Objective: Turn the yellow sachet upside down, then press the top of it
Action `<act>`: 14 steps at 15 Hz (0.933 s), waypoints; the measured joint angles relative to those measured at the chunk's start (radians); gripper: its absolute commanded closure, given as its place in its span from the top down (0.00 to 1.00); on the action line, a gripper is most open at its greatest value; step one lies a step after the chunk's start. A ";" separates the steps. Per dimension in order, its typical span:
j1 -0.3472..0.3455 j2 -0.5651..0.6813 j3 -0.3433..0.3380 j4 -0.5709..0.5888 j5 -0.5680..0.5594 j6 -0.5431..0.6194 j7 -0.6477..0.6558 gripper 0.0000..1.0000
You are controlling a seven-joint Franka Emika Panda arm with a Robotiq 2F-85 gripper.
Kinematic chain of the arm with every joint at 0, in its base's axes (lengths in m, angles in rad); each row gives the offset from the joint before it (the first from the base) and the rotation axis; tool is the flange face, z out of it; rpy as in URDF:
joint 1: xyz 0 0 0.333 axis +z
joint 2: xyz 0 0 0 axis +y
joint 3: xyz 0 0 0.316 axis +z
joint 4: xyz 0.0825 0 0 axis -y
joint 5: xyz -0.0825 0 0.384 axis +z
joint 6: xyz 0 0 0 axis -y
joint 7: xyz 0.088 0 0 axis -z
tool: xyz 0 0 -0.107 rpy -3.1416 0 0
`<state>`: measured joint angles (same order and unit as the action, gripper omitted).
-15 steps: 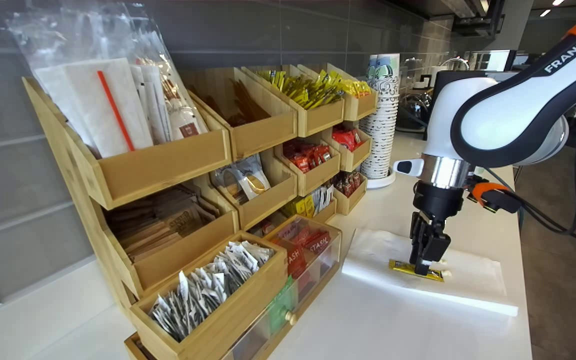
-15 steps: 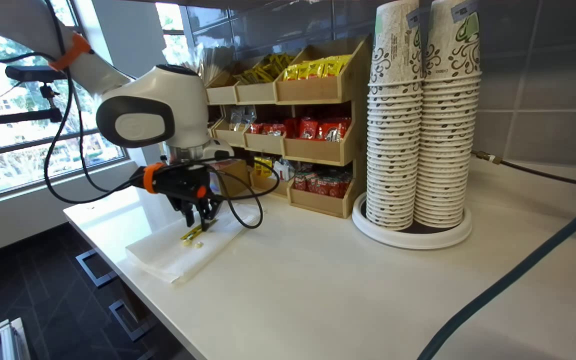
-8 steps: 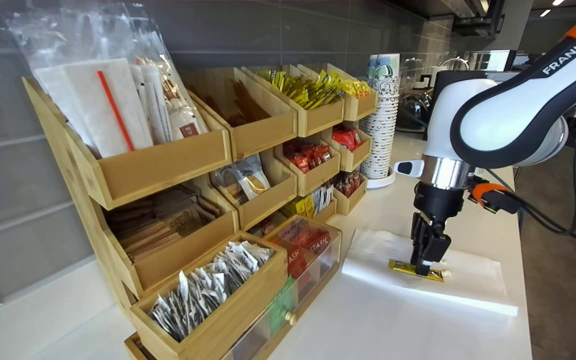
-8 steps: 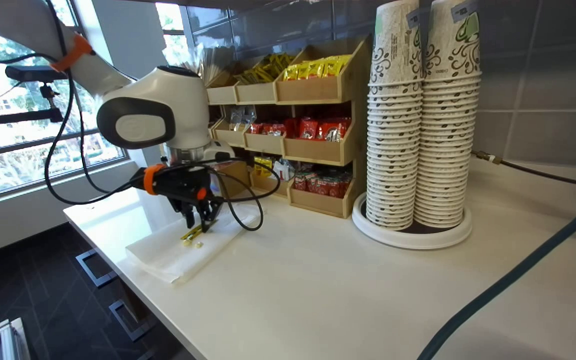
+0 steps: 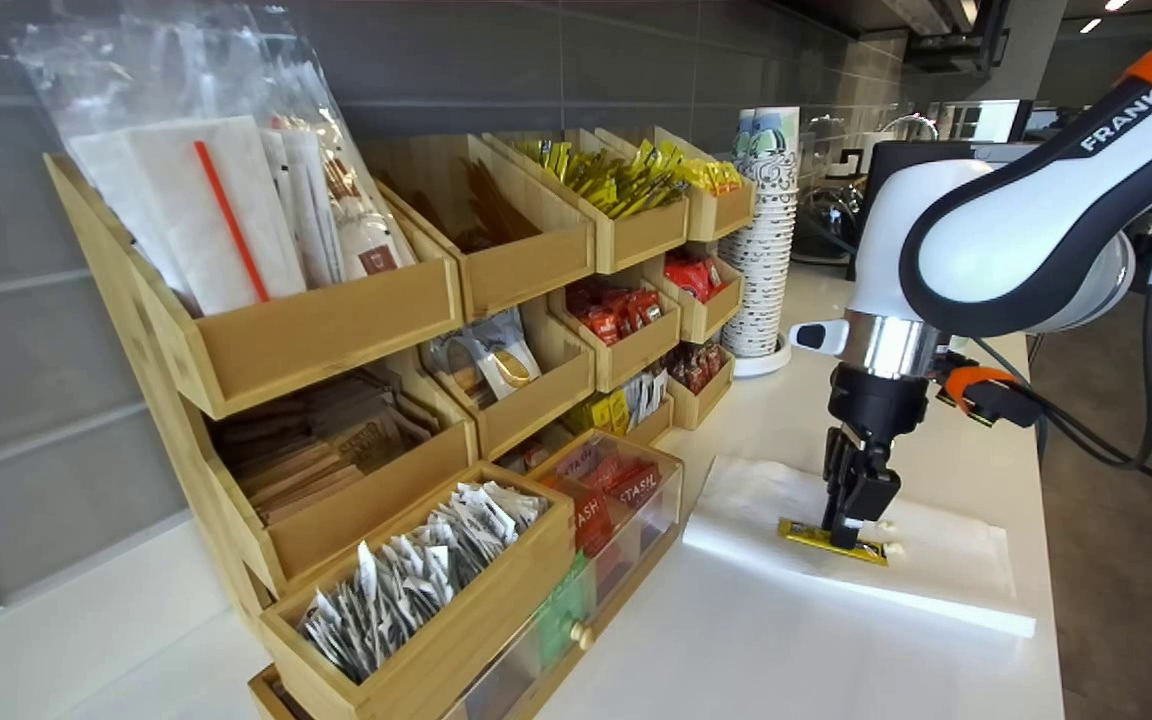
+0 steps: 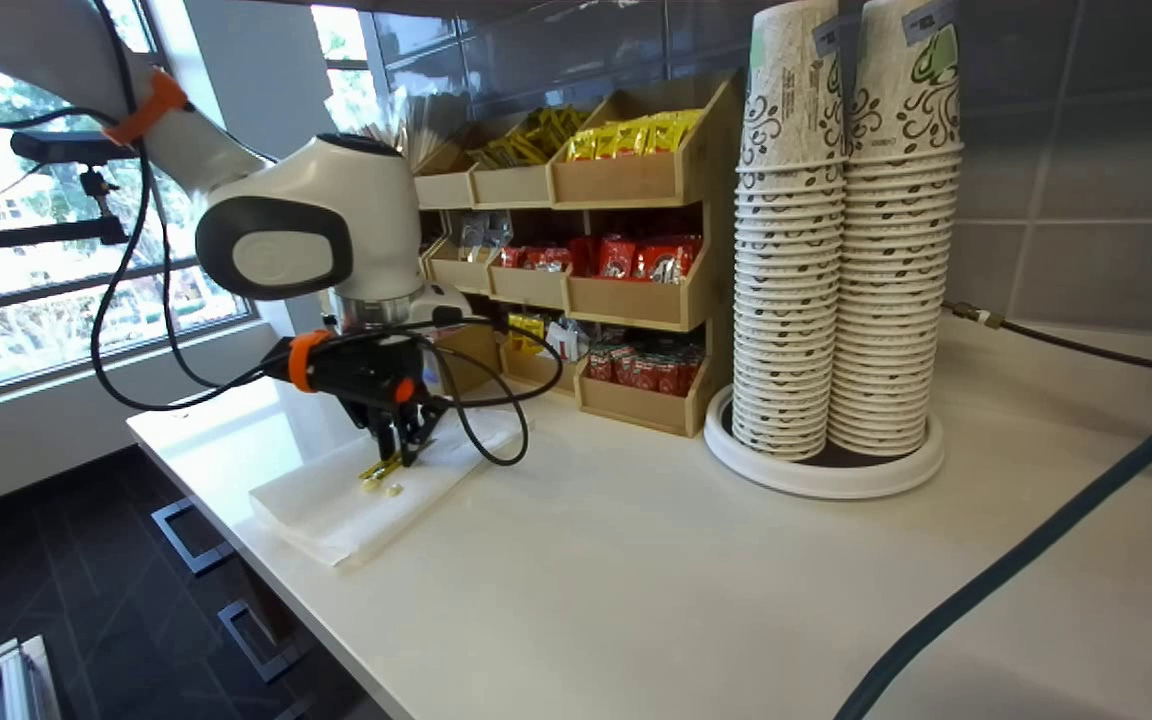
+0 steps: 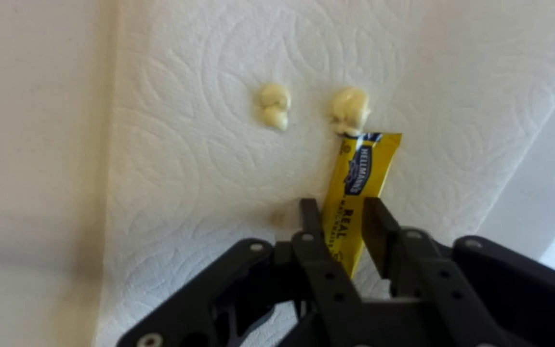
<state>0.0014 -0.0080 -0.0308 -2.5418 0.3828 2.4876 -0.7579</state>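
The yellow sachet (image 7: 362,168) lies flat on a folded white paper towel (image 7: 186,144), its printed Hellmann's face up in the wrist view. My gripper (image 7: 340,205) points down over it, one finger along each long edge. The fingers stand apart at about the sachet's width, the left one very close to its edge. I see no squeeze or bend in the packet. Its lower end is partly hidden behind the left finger. In both exterior views the gripper (image 5: 844,540) (image 6: 397,456) is low at the sachet (image 5: 804,532) (image 6: 376,470), fingertips near the towel.
A pale blob (image 7: 350,108) touches the sachet's far end, and a smaller blob (image 7: 274,103) sits beside it on the towel. A wooden rack (image 5: 526,265) of packets stands along the wall. Stacked cups (image 6: 791,320) rise from a white tray (image 6: 836,483). The counter edge runs near the towel.
The two fingers have drawn closer together on either side of the sachet. In an exterior view the towel, blobs and sachet have shifted very slightly leftward. The arm has hardly moved.
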 measured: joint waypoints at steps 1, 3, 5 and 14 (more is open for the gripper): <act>-0.001 0.001 0.000 0.000 0.000 0.000 0.000 0.00; -0.004 0.002 0.000 0.000 0.000 0.000 0.000 0.00; -0.006 0.002 0.000 0.000 0.000 0.000 0.003 0.00; -0.009 -0.003 0.000 0.003 -0.050 0.000 0.056 0.00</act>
<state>-0.0074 -0.0105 -0.0312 -2.5383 0.3328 2.4875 -0.7017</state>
